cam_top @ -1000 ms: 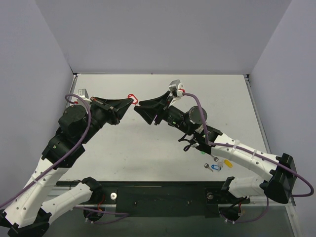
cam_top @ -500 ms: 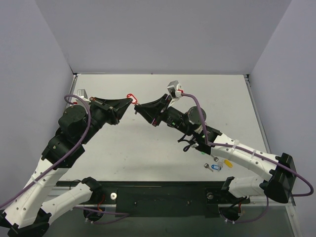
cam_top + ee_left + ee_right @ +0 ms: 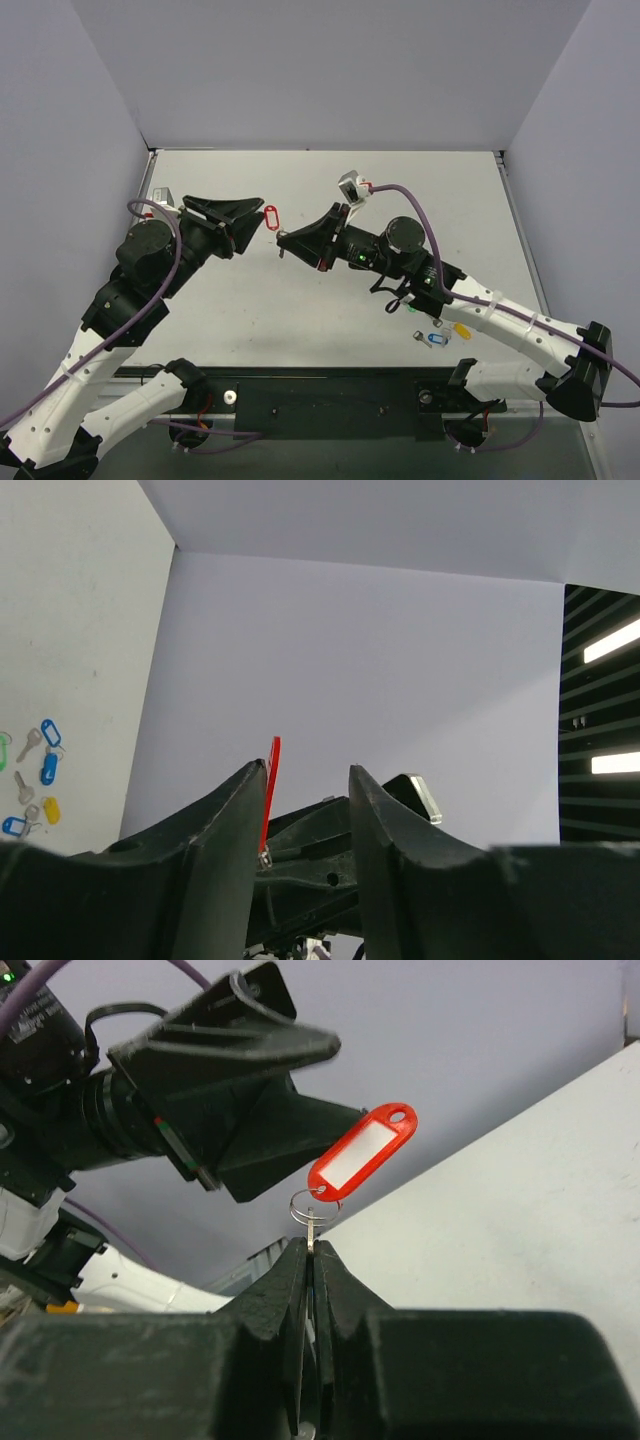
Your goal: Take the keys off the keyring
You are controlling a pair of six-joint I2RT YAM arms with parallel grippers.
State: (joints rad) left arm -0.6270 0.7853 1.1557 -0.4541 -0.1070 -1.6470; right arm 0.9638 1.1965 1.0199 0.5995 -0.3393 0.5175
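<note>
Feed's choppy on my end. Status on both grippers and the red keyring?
Left gripper open, red keyring beside one finger. Right gripper shut on the key, not yet detached. Spare tagged keys lie well aside, nothing blocking.

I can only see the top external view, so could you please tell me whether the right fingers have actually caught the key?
Observer: Yes. In the right wrist view the right fingers are shut on a thin metal sliver, the key, just under the split ring.
Operator: Thank you. What is the other arm doing?
Observer: It is not clamping anything. The left wrist view shows the left fingers standing apart, with the red tag edge-on beside one tip.
Operator: And how does that tag sit?
Observer: It stands tilted above the ring, its white label facing the right wrist camera.
</note>
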